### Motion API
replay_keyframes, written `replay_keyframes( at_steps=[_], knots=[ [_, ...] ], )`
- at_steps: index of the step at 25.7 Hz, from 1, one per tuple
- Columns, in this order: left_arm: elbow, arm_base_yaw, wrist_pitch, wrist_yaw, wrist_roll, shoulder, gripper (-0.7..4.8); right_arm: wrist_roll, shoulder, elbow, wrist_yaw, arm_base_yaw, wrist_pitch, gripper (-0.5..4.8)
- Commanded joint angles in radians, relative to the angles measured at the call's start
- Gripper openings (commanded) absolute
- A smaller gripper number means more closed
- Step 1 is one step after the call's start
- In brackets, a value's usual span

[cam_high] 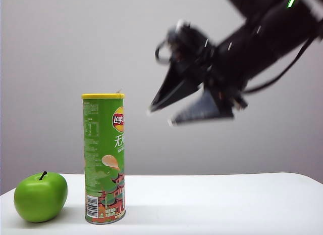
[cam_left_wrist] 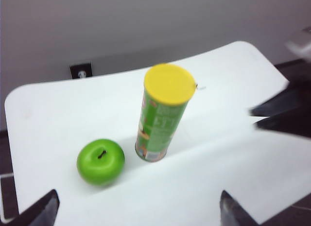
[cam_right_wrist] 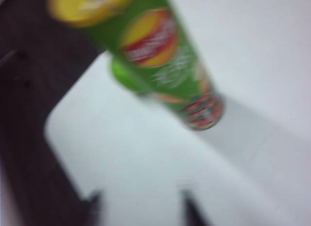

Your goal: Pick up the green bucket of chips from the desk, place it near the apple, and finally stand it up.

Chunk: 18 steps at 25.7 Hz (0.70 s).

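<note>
The green bucket of chips (cam_high: 103, 159) stands upright on the white desk (cam_high: 227, 204), yellow lid up, close beside the apple (cam_high: 40, 197). My right gripper (cam_high: 160, 118) hangs in the air to the right of the can's top, open, with nothing between its fingers and clear of the can. Its wrist view is blurred and shows the bucket of chips (cam_right_wrist: 165, 60), the apple (cam_right_wrist: 124, 75) behind it and the right gripper (cam_right_wrist: 141, 201) above bare desk. My left gripper (cam_left_wrist: 139, 194) is wide open and high above the desk, short of the apple (cam_left_wrist: 100, 161) and the bucket of chips (cam_left_wrist: 163, 114).
The desk's rounded edge (cam_left_wrist: 14, 97) runs behind the apple, with dark floor (cam_right_wrist: 24, 90) beyond it. A wall socket (cam_left_wrist: 81, 70) sits on the grey wall behind the desk. The right arm's dark fingers (cam_left_wrist: 282, 116) reach into the left wrist view from the side.
</note>
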Motion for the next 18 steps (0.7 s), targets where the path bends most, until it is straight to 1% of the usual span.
replay_keyframes(
  at_steps=[1,2,3,4,6,9,11,12,13,16,17,18],
  knots=[
    [0.0,0.0,-0.037,-0.026,0.025,0.0,4.2,-0.026,-0.129,0.004,-0.013,0.002,-0.089,0.54],
    [0.0,0.0,-0.044,-0.054,0.027,0.0,3.96,-0.027,-0.16,0.004,-0.012,0.002,-0.098,0.38],
    [0.0,0.0,-0.057,-0.089,0.029,-0.002,3.67,-0.027,-0.225,0.004,-0.008,0.002,-0.111,0.38],
    [0.0,0.0,-0.073,-0.088,0.038,-0.002,3.67,-0.027,-0.251,0.004,-0.003,0.002,-0.119,0.32],
    [0.0,0.0,-0.111,-0.089,0.038,-0.008,3.67,-0.026,-0.309,0.004,0.035,0.002,-0.165,-0.07],
    [0.0,0.0,-0.18,-0.09,0.05,-0.034,3.66,-0.027,-0.371,0.004,0.077,0.002,-0.275,-0.06],
    [0.0,0.0,-0.206,-0.109,0.048,-0.067,3.66,-0.039,-0.406,0.004,0.11,0.002,-0.353,-0.06],
    [0.0,0.0,-0.216,-0.118,0.046,-0.094,3.61,-0.064,-0.432,0.004,0.14,0.002,-0.396,-0.06],
    [0.0,0.0,-0.224,-0.143,0.032,-0.149,3.35,-0.086,-0.481,0.003,0.198,0.003,-0.442,-0.06],
    [0.0,0.0,-0.226,-0.175,0.0,-0.265,3.29,-0.085,-0.585,0.0,0.294,0.002,-0.45,-0.06],
    [-0.001,0.0,-0.224,-0.176,-0.003,-0.332,3.15,-0.093,-0.658,0.0,0.371,0.002,-0.453,-0.06],
    [-0.003,0.0,-0.216,-0.18,-0.004,-0.369,2.84,-0.11,-0.7,0.0,0.406,0.002,-0.457,-0.06]
  ],
)
